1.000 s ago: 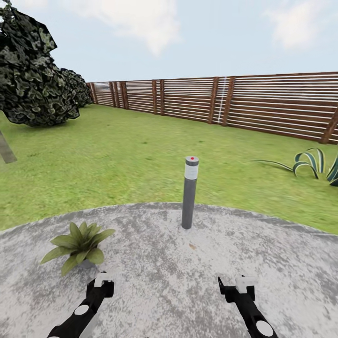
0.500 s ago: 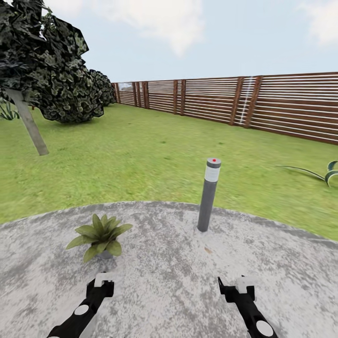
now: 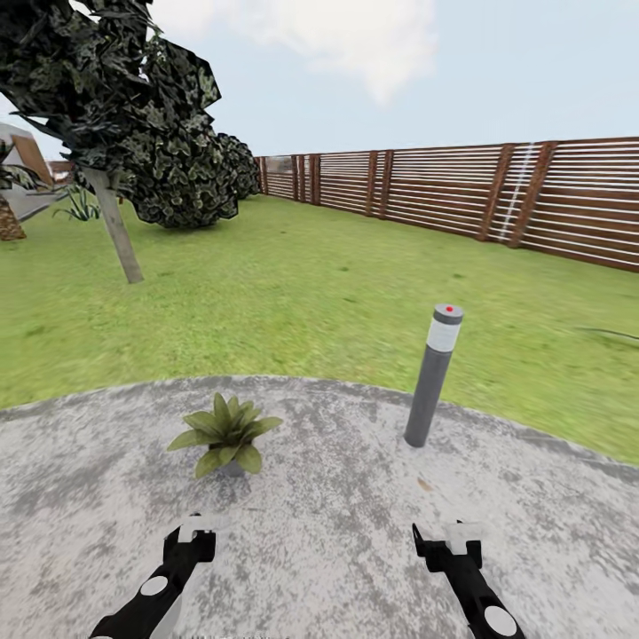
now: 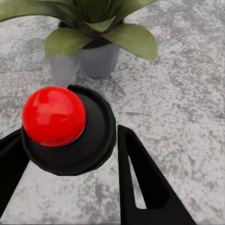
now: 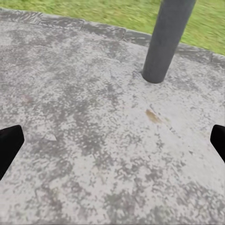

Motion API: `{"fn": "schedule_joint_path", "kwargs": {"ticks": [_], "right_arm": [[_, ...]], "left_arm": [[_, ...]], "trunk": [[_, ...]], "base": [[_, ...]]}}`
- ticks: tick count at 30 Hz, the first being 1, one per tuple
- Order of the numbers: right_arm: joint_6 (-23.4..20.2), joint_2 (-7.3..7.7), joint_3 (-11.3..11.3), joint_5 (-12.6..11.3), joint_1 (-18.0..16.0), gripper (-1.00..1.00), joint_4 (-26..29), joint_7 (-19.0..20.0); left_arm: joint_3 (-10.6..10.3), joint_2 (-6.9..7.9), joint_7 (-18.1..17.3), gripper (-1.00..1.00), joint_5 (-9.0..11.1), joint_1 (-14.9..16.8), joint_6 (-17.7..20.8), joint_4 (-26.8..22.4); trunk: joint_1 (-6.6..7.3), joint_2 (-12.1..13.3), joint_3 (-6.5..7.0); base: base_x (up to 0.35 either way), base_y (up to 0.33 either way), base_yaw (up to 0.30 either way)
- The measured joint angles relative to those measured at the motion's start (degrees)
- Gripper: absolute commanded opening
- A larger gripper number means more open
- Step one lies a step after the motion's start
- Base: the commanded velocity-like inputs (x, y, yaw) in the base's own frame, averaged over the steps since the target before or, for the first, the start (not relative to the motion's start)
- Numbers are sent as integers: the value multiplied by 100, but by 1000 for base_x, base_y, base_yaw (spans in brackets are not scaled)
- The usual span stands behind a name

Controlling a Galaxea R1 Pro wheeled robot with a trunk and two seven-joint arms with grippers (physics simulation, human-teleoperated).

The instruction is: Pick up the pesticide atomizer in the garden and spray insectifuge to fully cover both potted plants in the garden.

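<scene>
A small potted plant (image 3: 226,430), a low rosette of pointed green leaves in a tiny grey pot, stands on the grey speckled paving (image 3: 337,532) of the garden, left of centre and just ahead of the robot. In the left wrist view the same plant (image 4: 91,28) sits close beyond the fingers, its grey pot resting flat on the stone.

The left gripper (image 3: 197,531) reaches toward the plant from the near side. Its dark fingers (image 4: 140,183) are clenched around a black round-topped object with a red ball on it, the pesticide atomizer (image 4: 65,129), which lies between them and just short of the pot.

The right gripper (image 3: 448,540) hangs over bare paving on the right, well apart from the plant. Its two black fingertips (image 5: 9,145) sit at opposite edges of the right wrist view, spread wide and released, with nothing between them.

Farther out on the right, a grey bollard lamp (image 3: 433,377) with a pale band and a red dot on top stands upright near the paving's far edge; its post (image 5: 166,40) rises ahead of the right gripper. Beyond the curved edge lies green lawn (image 3: 311,284). A dark-leaved tree (image 3: 115,124) stands at the far left, and a brown slatted wooden fence (image 3: 461,200) runs along the far side.
</scene>
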State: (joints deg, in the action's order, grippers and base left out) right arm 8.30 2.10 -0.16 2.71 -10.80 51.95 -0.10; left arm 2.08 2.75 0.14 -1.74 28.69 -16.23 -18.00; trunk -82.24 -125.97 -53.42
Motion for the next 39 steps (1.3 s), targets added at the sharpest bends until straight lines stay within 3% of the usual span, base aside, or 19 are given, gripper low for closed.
{"fn": "schedule_joint_path", "kwargs": {"ticks": [9,26,39], "right_arm": [[-1,0,7,0,0,100,1,-10],[-2,0,8,0,0,100,2,1],[2,0,8,0,0,100,0,2]], "left_arm": [[0,0,0,-100,0,0,0,0],[0,0,5,-100,0,0,0,1],[0,0,8,-100,0,0,0,0]], "trunk": [[0,0,-25],[0,0,-76],[0,0,-114]], "base": [[0,-39,277],[0,-250,277],[0,-13,277]]}}
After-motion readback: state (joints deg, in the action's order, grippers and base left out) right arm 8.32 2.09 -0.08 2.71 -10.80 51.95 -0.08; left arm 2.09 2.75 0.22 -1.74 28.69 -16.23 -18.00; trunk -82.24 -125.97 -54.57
